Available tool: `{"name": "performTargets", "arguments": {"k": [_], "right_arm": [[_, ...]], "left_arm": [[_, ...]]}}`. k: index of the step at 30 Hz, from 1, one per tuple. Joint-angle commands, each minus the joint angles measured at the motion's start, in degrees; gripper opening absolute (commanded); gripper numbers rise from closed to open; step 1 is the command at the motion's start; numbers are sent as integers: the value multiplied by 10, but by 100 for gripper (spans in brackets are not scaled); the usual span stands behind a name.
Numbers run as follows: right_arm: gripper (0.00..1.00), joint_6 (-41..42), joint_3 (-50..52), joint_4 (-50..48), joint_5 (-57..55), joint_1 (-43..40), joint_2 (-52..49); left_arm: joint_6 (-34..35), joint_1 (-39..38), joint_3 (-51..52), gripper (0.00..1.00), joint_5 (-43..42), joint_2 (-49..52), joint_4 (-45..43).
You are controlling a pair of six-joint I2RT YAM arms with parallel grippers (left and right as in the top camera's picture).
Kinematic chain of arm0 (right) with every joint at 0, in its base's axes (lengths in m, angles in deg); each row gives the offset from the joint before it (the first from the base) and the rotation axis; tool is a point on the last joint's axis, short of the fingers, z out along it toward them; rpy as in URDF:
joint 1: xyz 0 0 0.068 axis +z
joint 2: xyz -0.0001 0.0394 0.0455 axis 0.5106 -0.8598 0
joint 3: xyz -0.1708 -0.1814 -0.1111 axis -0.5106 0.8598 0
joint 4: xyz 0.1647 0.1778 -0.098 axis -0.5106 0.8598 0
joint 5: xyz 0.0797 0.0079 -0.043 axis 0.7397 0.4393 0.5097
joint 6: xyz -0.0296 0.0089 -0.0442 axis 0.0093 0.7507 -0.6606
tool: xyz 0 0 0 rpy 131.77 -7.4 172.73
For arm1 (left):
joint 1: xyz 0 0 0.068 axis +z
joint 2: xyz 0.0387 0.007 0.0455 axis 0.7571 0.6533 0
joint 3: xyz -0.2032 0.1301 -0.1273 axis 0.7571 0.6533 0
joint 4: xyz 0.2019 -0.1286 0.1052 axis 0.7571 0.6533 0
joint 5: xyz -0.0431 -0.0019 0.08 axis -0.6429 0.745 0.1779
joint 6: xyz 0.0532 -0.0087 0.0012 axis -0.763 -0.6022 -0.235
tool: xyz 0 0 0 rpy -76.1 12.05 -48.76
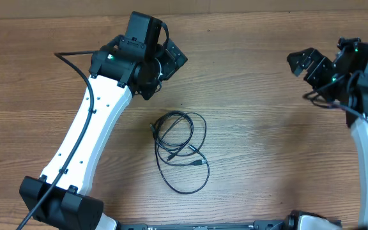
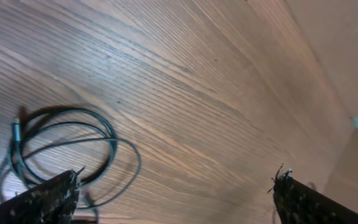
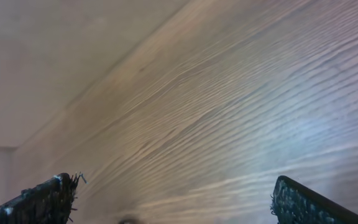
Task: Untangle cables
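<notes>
Our left gripper (image 1: 168,59) hangs over the table (image 1: 267,128) with its fingers spread and nothing in them. The cables (image 1: 181,150) lie in overlapping loops between the two arms, nearer the left one. In the left wrist view the loops sit off to one side of the open fingers, so a straight descent could miss them. It could also pinch two strands together and tighten the snarl. Our right gripper (image 1: 312,67) is also spread and empty, well apart from the cables. A long reach from there risks dragging the whole bundle.
</notes>
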Motion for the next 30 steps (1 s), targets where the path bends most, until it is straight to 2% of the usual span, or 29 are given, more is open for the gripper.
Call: {"name": "performTargets", "arguments": {"k": [1,6,12,17,25,30], "right_arm": [[100,7,-3,16,3,10,43],[100,4,-2,50,53,19,41],[100,-87,11,88,89,69,6],[100,-89,35,80,73,113,-29],[100,-92,48,66,10,173,-104],[100,-195,54,56,63,185,-137]], "left_arm": [[-126,-3,1,100,12,-2,3],[-259,-3,1,99,16,-2,49],[-290,-2,1,99,89,-24,129],[-289,-2,1,100,138,-70,161],[-234,-1,1,100,195,-139,233],[-195,-1,4,100,251,-145,269]]}}
